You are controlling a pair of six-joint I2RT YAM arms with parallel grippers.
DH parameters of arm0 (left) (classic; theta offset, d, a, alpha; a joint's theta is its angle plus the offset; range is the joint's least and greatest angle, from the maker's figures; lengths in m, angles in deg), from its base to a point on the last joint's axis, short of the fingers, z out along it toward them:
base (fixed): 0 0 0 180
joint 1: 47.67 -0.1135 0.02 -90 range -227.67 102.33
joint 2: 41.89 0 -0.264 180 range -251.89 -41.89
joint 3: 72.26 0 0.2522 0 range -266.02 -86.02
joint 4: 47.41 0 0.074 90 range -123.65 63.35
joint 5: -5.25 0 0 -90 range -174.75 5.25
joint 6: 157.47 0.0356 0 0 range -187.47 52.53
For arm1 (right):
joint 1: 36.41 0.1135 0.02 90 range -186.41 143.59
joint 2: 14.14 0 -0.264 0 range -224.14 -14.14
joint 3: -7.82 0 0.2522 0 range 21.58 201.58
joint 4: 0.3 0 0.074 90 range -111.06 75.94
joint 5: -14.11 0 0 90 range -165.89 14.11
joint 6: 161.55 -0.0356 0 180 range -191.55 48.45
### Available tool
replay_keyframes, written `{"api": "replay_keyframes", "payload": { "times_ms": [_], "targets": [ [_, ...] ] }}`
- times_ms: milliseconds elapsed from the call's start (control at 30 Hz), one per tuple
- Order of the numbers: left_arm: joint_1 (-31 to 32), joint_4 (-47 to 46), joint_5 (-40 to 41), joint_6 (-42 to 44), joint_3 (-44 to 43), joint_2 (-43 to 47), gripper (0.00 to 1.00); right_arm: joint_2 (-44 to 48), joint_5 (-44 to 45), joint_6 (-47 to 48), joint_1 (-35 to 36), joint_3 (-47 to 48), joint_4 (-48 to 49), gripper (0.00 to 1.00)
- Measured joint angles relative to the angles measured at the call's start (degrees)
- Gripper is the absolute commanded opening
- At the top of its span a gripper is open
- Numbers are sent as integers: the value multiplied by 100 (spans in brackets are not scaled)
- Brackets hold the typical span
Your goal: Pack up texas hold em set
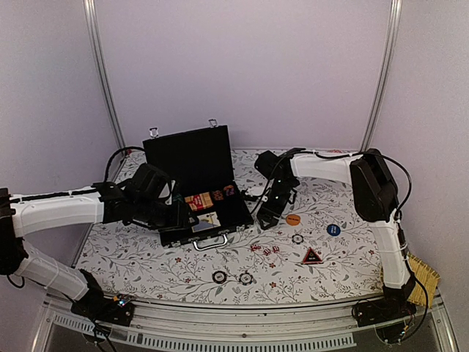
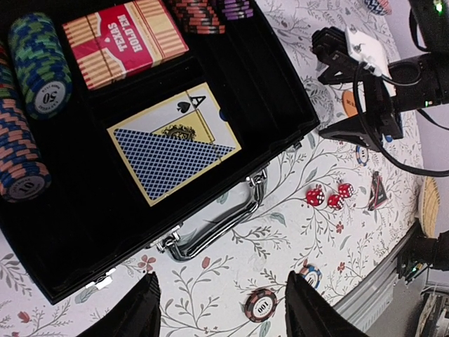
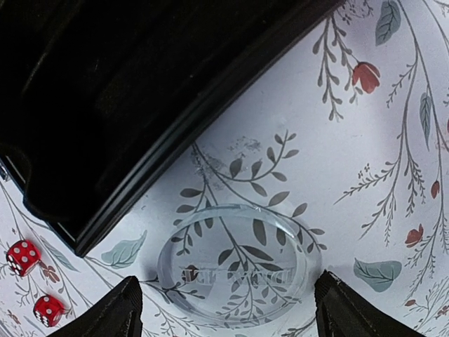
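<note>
Packing is part done. The black hinged hard-shell briefcase (image 1: pixel 187 158) stands open, holding ridged striped chip stacks (image 2: pixel 38 91), a red card box (image 2: pixel 123 38) and loose glossy cards (image 2: pixel 172 151).

Outside it, front and right, remain:
- red cube dice (image 1: pixel 265 250)
- flat orange disc (image 1: pixel 293 218)
- blue disc (image 1: pixel 333 229)
- black-red triangle (image 1: pixel 312 256)

Left gripper (image 2: pixel 221 312): jaws apart, empty, at the briefcase front. Right gripper (image 3: pixel 231 316): jaws apart, straddling a clear engraved plastic disc (image 3: pixel 238 263) beside the briefcase corner.

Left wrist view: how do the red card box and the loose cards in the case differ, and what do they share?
The red card box is striped and lettered; the loose cards show a blue patterned back over a face-up ace of spades. The box sits farther from the handle, the cards nearer it. Both lie flat inside the open case.
</note>
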Motion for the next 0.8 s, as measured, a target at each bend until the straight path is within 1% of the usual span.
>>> {"api": "replay_keyframes", "payload": {
  "times_ms": [100, 167, 333, 367, 433, 600, 800],
  "targets": [
    [0, 0, -2, 0, 28, 0, 61, -9, 140, -44, 68, 0, 66, 82],
    [0, -7, -2, 0, 37, 0, 61, -33, 208, -57, 98, 4, 96, 79],
    [0, -37, 0, 0, 79, 0, 61, -116, 313, -92, 120, 111, 192, 64],
    [0, -39, 0, 0, 85, 0, 62, -116, 328, -90, 120, 114, 203, 60],
    [0, -39, 7, 2, 98, 0, 62, -118, 348, -96, 120, 114, 208, 56],
    [0, -35, 22, 22, 98, 0, 62, -72, 382, -107, 122, 92, 201, 55],
    [0, -22, 170, 44, 98, 61, 61, 179, 385, -92, 125, 192, -138, 53]
  ]
}}
